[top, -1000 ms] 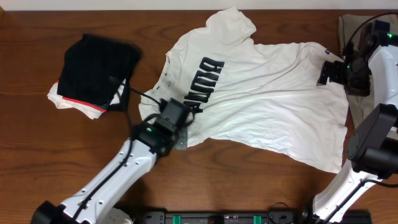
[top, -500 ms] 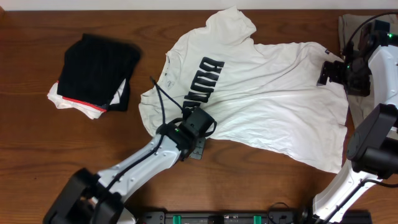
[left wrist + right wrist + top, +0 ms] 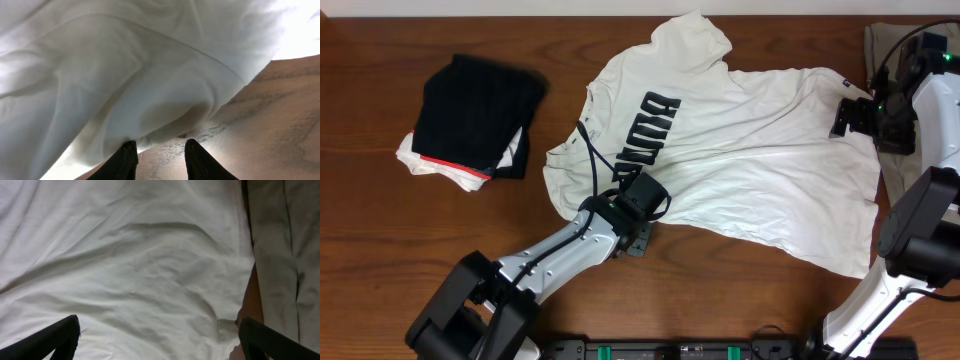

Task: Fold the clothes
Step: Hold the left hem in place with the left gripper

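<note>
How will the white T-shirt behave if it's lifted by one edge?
Probably floppy: the white T-shirt lies in soft wrinkles, so it should drape. Likely light, the cloth looking thin. Pushed, it would probably bunch rather than slide.

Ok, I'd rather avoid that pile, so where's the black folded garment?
Overhead view: the black folded garment lies at the left of the table, atop a white cloth, left of the white T-shirt.

Left gripper [image 3: 160,151] low, jaws slightly parted, right gripper [image 3: 161,341] facing down, jaws spread wide
</note>
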You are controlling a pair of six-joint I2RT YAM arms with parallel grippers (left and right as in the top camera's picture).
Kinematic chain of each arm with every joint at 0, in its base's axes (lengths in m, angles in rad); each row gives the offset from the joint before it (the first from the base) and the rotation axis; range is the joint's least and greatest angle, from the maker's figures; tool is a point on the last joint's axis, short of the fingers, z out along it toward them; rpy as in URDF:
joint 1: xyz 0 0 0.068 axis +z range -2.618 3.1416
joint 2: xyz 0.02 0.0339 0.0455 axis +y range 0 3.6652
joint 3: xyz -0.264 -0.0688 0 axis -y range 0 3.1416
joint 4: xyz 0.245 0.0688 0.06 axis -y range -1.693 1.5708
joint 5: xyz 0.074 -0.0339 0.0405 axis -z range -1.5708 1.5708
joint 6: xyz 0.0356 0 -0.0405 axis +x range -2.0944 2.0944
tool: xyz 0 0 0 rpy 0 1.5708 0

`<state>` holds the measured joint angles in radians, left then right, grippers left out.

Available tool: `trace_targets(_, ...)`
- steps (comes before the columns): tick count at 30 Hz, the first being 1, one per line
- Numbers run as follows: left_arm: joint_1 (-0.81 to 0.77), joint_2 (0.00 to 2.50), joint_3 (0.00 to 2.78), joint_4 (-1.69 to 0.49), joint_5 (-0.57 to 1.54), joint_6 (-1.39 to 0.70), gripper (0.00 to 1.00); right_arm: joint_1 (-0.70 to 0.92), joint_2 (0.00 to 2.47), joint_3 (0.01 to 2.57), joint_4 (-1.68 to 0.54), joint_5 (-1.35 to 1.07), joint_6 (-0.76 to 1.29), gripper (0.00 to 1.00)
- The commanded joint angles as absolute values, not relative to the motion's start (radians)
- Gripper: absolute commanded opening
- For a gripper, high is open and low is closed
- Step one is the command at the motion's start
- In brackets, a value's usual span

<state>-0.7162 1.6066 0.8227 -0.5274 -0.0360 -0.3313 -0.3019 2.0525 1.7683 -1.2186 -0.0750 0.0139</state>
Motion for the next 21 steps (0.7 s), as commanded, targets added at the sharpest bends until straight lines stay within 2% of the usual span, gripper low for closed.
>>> trace_targets(1, -0.719, 1.614, 0.821, -0.524, -0.075, -0.299, 0.35, -0.300, 2.025, 1.786, -1.220, -0.079, 0.014, 0.99)
trace_targets(21, -0.719, 1.615, 0.807, -0.506, -0.075, -0.288, 0.35, -0.300, 2.025, 1.786, -1.219, -0.079, 0.014, 0.99)
